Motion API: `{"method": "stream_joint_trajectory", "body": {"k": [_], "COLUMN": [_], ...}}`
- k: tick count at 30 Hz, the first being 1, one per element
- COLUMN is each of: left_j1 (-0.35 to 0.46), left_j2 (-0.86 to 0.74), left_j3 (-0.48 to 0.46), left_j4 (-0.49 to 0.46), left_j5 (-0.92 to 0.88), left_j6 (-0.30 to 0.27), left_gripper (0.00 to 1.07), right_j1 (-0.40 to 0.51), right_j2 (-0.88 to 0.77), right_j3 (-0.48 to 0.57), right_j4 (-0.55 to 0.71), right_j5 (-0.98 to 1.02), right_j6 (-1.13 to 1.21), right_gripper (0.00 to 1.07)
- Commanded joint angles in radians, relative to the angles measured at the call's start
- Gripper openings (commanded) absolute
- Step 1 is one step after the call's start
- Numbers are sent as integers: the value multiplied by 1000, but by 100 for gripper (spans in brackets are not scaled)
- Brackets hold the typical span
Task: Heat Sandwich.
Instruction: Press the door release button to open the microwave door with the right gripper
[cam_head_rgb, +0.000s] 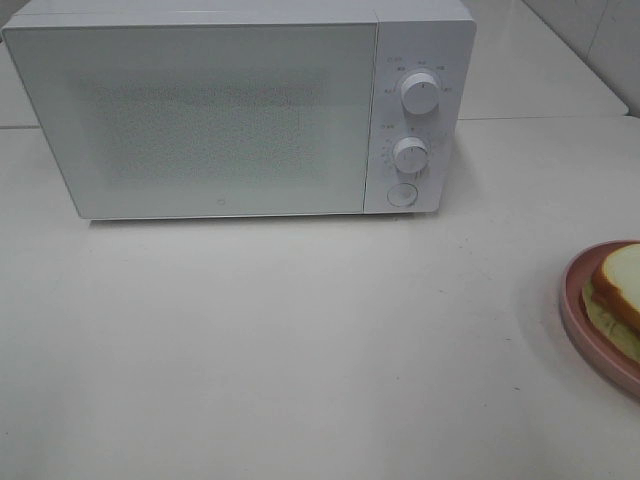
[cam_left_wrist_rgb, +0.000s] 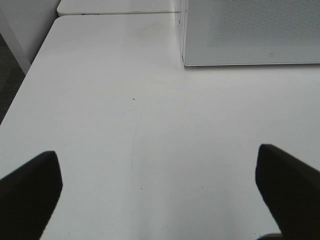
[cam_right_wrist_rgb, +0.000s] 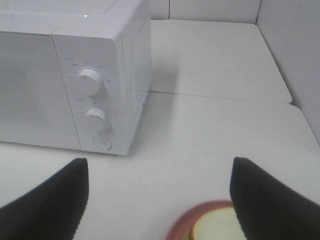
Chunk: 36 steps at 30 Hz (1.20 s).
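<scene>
Door of the white box-shaped microwave oven (cam_head_rgb: 200, 120) was shut; the oven filled the upper left to centre of the high view. The sandwich (cam_head_rgb: 620, 285), white bread with tan crust and pale yellow-green filling, sat on a round pink plate (cam_head_rgb: 572, 300) at the right edge, below mid-height, partly cut off by the frame and well apart from the oven. Both rested on the white surface (cam_head_rgb: 300, 350).

No arm showed in the high view. The left pincer (cam_left_wrist_rgb: 156, 151) was spread fully, gripping nothing, over the surface near the oven's left front corner. The right pincer (cam_right_wrist_rgb: 160, 161) was also spread wide and empty, with plate and sandwich close by it.

My read: door first, food second.
- The round white release button (cam_head_rgb: 402, 195) sat at the bottom of the control panel, under two white dials (cam_head_rgb: 421, 92).
- Press it square-on with one fingertip. The lower dial is just above, so come in low.
- Push straight, since the oven may slide back.
- Door probably hinges on the left, so keep the left pincer out of its swing.
- Afterwards, lift by the plate rim, not the bread.
</scene>
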<state>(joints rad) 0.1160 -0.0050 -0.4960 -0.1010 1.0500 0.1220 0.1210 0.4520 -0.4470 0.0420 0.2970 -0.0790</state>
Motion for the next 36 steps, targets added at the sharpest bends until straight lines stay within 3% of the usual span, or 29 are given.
{"method": "stream_joint_trajectory", "body": {"k": [1, 12, 17, 22, 23, 29, 36], "left_j1": [4, 4, 4, 4, 4, 4, 4], "left_j2": [-22, -22, -22, -22, -22, -22, -22], "left_j3": [3, 3, 3, 3, 3, 3, 3], "left_j4": [-8, -8, -8, -8, -8, -8, -8], "left_j5": [-12, -12, -12, -12, -12, -12, -12], "left_j6": [-5, -5, -5, -5, -5, -5, -5], "left_gripper": [98, 98, 98, 98, 98, 98, 98], "right_j1": [30, 138, 201, 255, 270, 301, 301], "right_j2": [65, 343, 483, 606, 647, 778, 913], "right_j3": [23, 30, 30, 30, 30, 30, 30], "right_j4": [-2, -1, -1, -1, -1, -2, -79], "right_j5": [-158, -448, -597, -717, -766, -885, -996], "right_j6": [-26, -25, -25, -12, 10, 141, 274], "right_gripper": [76, 75, 67, 51, 42, 18, 3]}}
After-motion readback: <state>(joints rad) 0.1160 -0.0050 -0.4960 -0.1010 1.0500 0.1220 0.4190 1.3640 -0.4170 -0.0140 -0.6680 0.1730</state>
